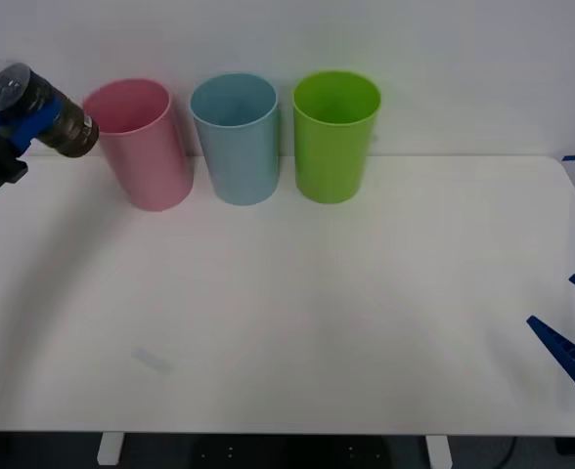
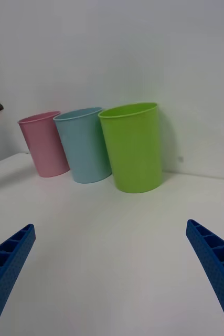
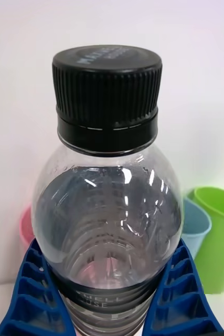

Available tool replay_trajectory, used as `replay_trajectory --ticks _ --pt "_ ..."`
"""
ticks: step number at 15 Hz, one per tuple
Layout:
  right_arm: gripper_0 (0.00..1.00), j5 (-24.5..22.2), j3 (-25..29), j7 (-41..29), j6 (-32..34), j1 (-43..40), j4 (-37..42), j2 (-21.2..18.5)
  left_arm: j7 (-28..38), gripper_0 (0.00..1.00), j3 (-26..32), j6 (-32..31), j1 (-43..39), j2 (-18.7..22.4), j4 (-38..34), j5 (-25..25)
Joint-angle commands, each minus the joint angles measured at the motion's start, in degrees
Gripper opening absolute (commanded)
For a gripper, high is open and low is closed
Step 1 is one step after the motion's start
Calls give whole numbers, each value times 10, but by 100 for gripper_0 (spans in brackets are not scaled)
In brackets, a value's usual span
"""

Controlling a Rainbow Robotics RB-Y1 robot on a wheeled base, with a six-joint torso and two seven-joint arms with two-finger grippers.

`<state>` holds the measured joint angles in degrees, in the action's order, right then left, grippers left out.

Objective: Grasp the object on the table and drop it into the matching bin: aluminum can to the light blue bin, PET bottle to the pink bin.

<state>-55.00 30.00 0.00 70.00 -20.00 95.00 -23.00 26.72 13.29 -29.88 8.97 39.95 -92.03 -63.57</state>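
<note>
Fingers (image 3: 30, 294) of the left gripper (image 1: 19, 122) are clamped on the PET bottle (image 1: 33, 107), held tilted in the air off the counter's (image 1: 317, 313) far left corner, just beside the pink bin (image 1: 143, 147). Right gripper (image 2: 112, 273) fingers are spread over the near right edge.

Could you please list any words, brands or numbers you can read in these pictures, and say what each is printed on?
"...ELL" over "...USE": partial pale letters on the dark label of the bottle, cut off by the left hand shut on it.
Raised lettering on the black cap: too faint to read.
Pink bin, blue bin, green bin: no text.
Right hand, open: no text.
</note>
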Motion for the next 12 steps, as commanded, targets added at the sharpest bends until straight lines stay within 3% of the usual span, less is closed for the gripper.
replay_trajectory --ticks 1,4,12 --pt "100 0 0 0 0 0 0 0 -4 0 -19 0 47 19 41 6" --pt "100 0 0 0 0 0 0 0 -9 0 -44 -1 106 33 97 5" --pt "100 0 0 0 0 0 0 0 -34 0 -128 -1 273 33 276 -64"
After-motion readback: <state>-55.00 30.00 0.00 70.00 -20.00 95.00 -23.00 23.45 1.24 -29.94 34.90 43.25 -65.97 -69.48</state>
